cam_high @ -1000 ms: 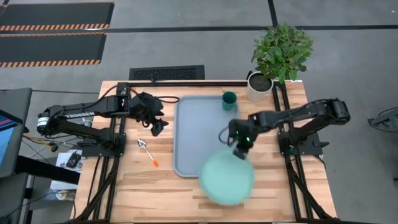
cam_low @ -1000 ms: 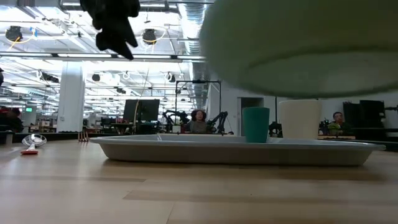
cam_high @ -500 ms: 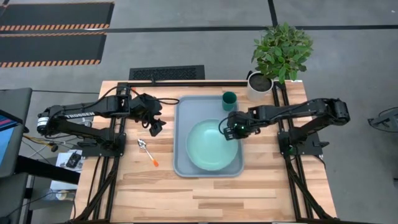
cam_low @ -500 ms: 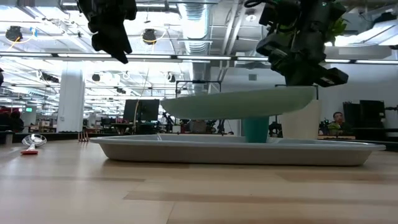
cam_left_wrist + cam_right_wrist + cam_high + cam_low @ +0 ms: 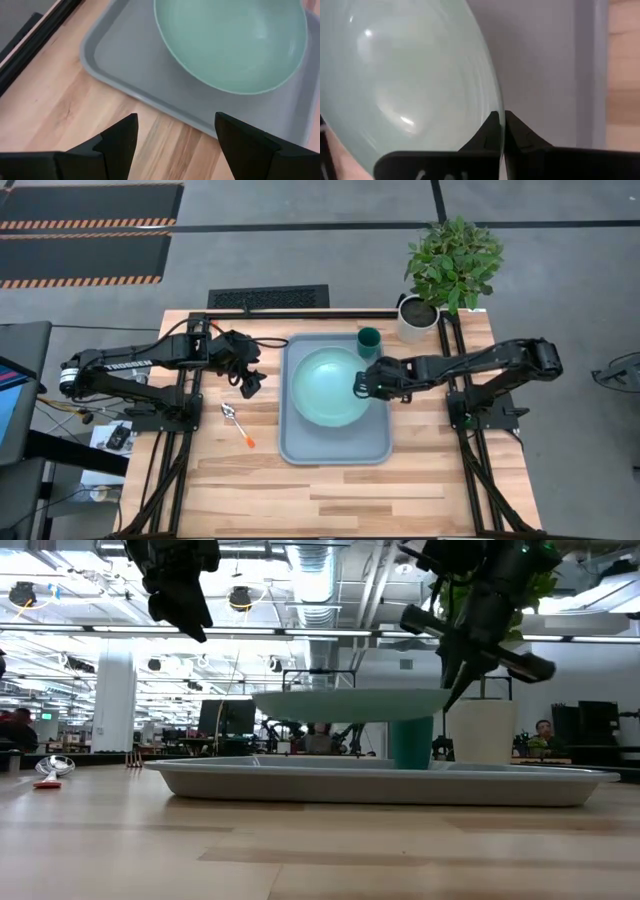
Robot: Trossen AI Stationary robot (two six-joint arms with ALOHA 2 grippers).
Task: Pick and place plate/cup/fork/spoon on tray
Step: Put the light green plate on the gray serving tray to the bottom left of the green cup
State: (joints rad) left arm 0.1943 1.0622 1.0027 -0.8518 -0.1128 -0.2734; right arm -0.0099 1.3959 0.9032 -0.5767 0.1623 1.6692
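The pale mint-green plate (image 5: 328, 386) hangs level over the far half of the blue-grey tray (image 5: 335, 442), held by my right gripper (image 5: 362, 383) at its right side. In the low view the plate (image 5: 350, 702) is above the tray (image 5: 380, 783). The dark green cup (image 5: 369, 341) stands on the tray's far right corner. The orange-handled spoon (image 5: 236, 423) lies on the table left of the tray. My left gripper (image 5: 252, 385) hovers open and empty above the table by the tray's left rim. The fork does not show. My right gripper pinches the plate's rim (image 5: 501, 107) at the plate's right side, one finger (image 5: 490, 131) on the upper face and one (image 5: 520, 134) on the underside. The fingers slant down from the table's right. The plate is level and lifted clear of the tray.
A white pot (image 5: 417, 318) with a green plant stands at the table's far right corner, just right of the cup. The near half of the tray is bare, and bare wood (image 5: 330, 495) lies along the table's near edge.
My right gripper has carried the plate from over the tray's near right corner toward the far edge and a little left, over the tray. The plate, tilted half a second ago, now hangs level.
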